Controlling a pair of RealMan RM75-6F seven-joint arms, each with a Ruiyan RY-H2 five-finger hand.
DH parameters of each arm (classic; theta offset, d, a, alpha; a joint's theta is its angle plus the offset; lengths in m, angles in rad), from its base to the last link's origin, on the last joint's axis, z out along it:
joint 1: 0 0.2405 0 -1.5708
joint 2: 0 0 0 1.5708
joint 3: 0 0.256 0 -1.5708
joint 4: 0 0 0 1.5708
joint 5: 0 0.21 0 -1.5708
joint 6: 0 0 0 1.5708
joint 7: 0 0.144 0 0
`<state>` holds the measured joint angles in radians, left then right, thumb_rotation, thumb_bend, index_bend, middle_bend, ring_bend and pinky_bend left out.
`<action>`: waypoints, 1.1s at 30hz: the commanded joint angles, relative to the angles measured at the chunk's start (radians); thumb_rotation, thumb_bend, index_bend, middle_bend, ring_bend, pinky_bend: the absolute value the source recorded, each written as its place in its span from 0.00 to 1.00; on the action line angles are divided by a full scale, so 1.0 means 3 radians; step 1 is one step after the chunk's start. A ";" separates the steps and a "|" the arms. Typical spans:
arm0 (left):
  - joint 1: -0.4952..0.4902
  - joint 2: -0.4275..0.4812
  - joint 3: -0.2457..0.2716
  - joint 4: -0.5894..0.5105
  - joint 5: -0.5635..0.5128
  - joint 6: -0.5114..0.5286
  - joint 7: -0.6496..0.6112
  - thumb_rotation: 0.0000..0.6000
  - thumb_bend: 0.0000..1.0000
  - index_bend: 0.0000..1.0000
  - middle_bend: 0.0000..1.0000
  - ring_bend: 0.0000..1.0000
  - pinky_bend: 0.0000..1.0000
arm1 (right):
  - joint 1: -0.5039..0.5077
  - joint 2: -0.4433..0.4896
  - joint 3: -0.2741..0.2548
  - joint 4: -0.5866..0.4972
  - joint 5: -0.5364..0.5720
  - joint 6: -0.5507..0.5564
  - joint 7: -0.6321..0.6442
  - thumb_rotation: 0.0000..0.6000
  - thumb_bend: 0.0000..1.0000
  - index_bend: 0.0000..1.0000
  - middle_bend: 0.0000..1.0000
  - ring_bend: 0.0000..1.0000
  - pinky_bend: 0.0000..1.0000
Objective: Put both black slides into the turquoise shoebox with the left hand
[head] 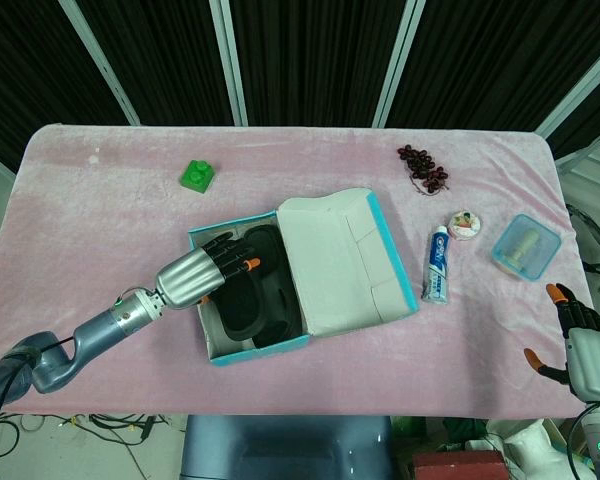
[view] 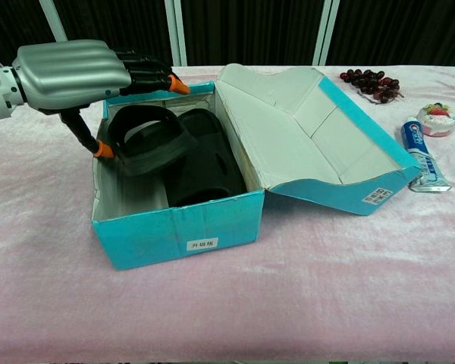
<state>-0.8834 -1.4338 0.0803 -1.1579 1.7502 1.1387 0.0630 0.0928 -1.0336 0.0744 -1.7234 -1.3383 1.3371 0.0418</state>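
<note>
The turquoise shoebox [head: 257,349] [view: 174,233] stands open at the table's middle, its lid [head: 335,260] [view: 303,129] folded out to the right. Both black slides lie inside: one slide [view: 146,136] leans tilted against the left wall, the other slide [view: 206,163] lies flat beside it. From the head view they read as one dark mass [head: 257,295]. My left hand [head: 195,275] [view: 74,70] hovers over the box's left wall, fingers spread above the tilted slide's strap, thumb tip beside its edge at the wall. My right hand [head: 572,335] hangs off the table's right front corner, fingers apart, holding nothing.
A green block [head: 197,176] sits at the back left. Right of the box lie a toothpaste tube [head: 436,265] [view: 421,155], a small toy cake [head: 465,224] [view: 437,120], a blue lidded container [head: 525,245] and dark grapes [head: 423,168] [view: 371,82].
</note>
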 commanded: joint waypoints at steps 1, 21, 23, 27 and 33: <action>0.0029 0.0057 -0.0037 -0.0058 0.0003 0.0092 -0.0036 1.00 0.02 0.08 0.12 0.00 0.14 | 0.0000 0.0001 0.0002 -0.0001 0.0009 -0.0004 0.0002 1.00 0.15 0.00 0.05 0.12 0.15; 0.0020 0.0284 -0.0212 -0.0534 -0.0034 0.0154 0.0036 1.00 0.05 0.11 0.14 0.02 0.16 | 0.0006 0.0011 0.0008 -0.0032 0.0049 -0.0033 -0.0008 1.00 0.16 0.00 0.05 0.12 0.15; 0.0029 0.0321 -0.0227 -0.0599 -0.0042 0.0165 0.0045 1.00 0.05 0.12 0.15 0.02 0.16 | 0.0005 0.0011 0.0006 -0.0034 0.0049 -0.0034 -0.0011 1.00 0.16 0.00 0.05 0.12 0.15; 0.0041 0.0300 -0.0297 -0.0660 -0.0035 0.0262 0.0055 1.00 0.05 0.13 0.17 0.04 0.18 | 0.0006 0.0010 0.0001 -0.0036 0.0054 -0.0044 -0.0024 1.00 0.16 0.00 0.05 0.12 0.15; -0.0041 0.0160 -0.0343 -0.0692 -0.0043 0.0126 0.0078 1.00 0.09 0.14 0.20 0.11 0.23 | 0.0006 0.0017 0.0004 -0.0045 0.0072 -0.0050 -0.0030 1.00 0.16 0.00 0.05 0.13 0.15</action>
<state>-0.8837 -1.3768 -0.0225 -1.3593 1.7427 1.2110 0.0800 0.0947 -1.0288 0.0758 -1.7368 -1.3169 1.3222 0.0328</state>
